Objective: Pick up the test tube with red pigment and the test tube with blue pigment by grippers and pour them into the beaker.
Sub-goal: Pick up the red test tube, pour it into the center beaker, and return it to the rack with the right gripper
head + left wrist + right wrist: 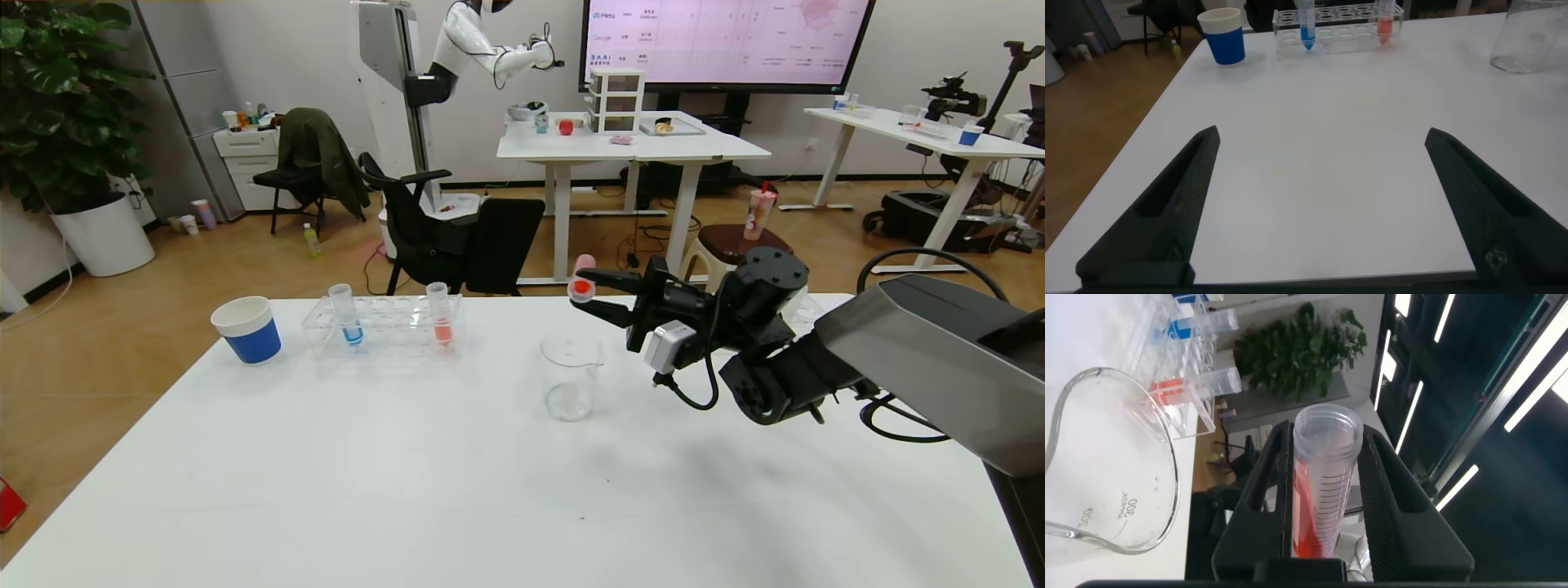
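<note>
My right gripper is shut on the red test tube, held tilted in the air just above and behind the clear glass beaker. In the right wrist view the tube sits between the fingers with red liquid lying along its lower side, and the beaker is beside it. The blue test tube stands upright in the clear rack. My left gripper is open and empty, low over bare table, out of the head view.
A tube of salmon-orange liquid stands in the same rack, right of the blue one. A white-and-blue paper cup stands left of the rack. The white table is bare in front of the beaker.
</note>
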`<action>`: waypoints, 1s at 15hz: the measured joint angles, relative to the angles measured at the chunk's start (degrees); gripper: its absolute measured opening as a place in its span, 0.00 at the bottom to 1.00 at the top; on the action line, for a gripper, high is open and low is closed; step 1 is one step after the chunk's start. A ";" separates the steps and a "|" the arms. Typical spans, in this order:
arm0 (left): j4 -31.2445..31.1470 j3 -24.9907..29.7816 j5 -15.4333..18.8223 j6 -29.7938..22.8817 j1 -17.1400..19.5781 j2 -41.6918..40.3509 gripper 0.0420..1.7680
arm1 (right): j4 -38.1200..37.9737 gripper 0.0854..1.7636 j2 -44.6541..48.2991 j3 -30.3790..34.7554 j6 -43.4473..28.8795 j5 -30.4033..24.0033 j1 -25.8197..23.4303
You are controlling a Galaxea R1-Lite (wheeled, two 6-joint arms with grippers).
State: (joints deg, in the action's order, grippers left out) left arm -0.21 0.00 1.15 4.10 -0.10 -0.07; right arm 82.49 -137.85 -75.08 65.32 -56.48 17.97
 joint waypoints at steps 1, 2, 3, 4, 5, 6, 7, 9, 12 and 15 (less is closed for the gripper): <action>-0.01 0.00 -0.02 0.00 0.00 0.00 0.99 | 0.00 0.25 -0.13 0.09 1.39 -0.07 0.00; 0.00 0.00 -0.02 0.00 0.00 0.00 0.99 | -0.09 0.25 -0.21 0.28 2.66 -0.07 -0.11; -0.01 0.00 0.00 0.00 0.00 0.00 0.99 | -0.24 0.25 -0.32 0.46 3.97 -0.05 -0.24; -0.01 0.00 0.00 0.01 0.00 0.00 0.99 | -0.27 0.25 -0.49 0.55 5.05 0.01 -0.30; 0.00 0.00 -0.02 0.01 0.00 0.00 0.99 | -0.28 0.25 -0.66 0.56 6.24 0.26 -0.37; -0.04 0.00 0.00 0.01 0.00 0.00 0.99 | -0.30 0.25 -0.84 0.56 7.56 0.50 -0.48; -0.01 0.00 0.00 0.01 0.00 0.00 0.99 | -0.39 0.25 -1.04 0.44 8.96 0.72 -0.59; -0.01 0.00 0.00 0.01 0.00 0.00 0.99 | -0.61 0.25 -1.51 0.02 11.36 0.94 -0.67; -0.01 0.00 0.00 0.01 0.00 0.00 0.99 | -0.66 0.25 -2.08 -0.27 14.07 1.96 -0.74; -0.01 0.00 0.00 0.01 0.00 0.00 0.99 | -0.63 0.25 -2.32 -0.44 16.30 2.71 -0.67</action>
State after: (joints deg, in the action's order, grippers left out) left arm -0.22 0.00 1.15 4.11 -0.10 -0.07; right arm 81.86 -140.17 -75.52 81.62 -53.77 17.30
